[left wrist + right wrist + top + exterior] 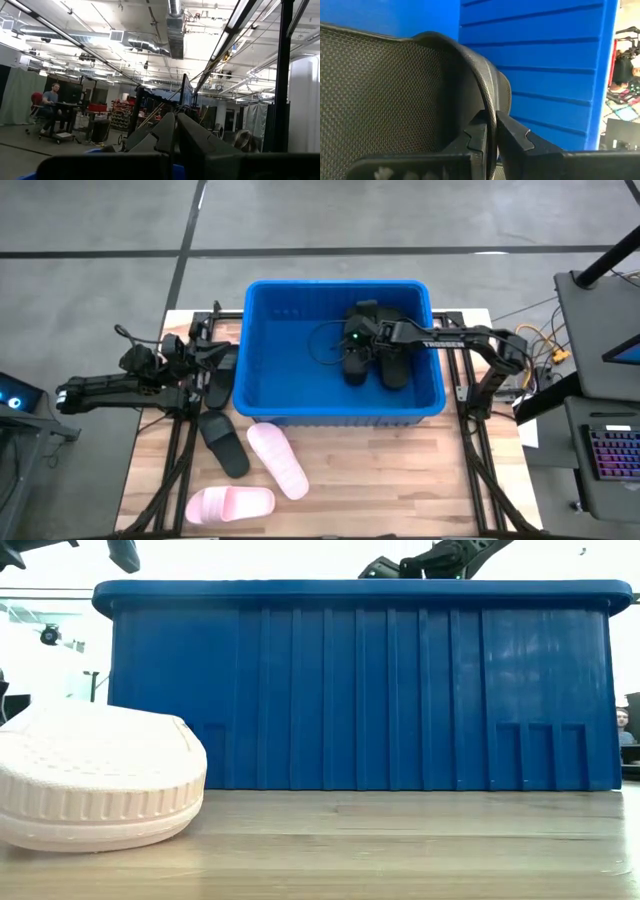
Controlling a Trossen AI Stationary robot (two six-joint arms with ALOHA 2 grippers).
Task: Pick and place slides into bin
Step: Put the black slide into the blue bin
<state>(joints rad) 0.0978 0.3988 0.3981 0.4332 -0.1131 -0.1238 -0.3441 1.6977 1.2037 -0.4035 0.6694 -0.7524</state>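
The blue bin [270, 380] stands in the middle of the table. My right gripper [352, 342] reaches down into it, shut on a black slide [356, 370]. The right wrist view shows the slide's mesh-lined side [385, 95] filling the space ahead of my right gripper [492, 122]. A second black slide [394, 370] lies on the bin floor beside it. My left gripper [208, 356] waits shut left of the bin, pointing up into the room, as the left wrist view shows my left gripper [175, 127]. My right gripper pinches a thin curved edge [491, 102] of the black slide between its two fingers. The fingers come slanting down from the table's right side. The slide hangs inside the bin; whether its lower end rests on the bin floor I cannot tell.
On the table in front of the bin lie two pink slides [278, 460] [230, 503] and a black slide [222, 442]. Another black slide [218, 388] lies by the bin's left wall. The low view shows a pink slide [95, 780] before the bin wall [360, 690].
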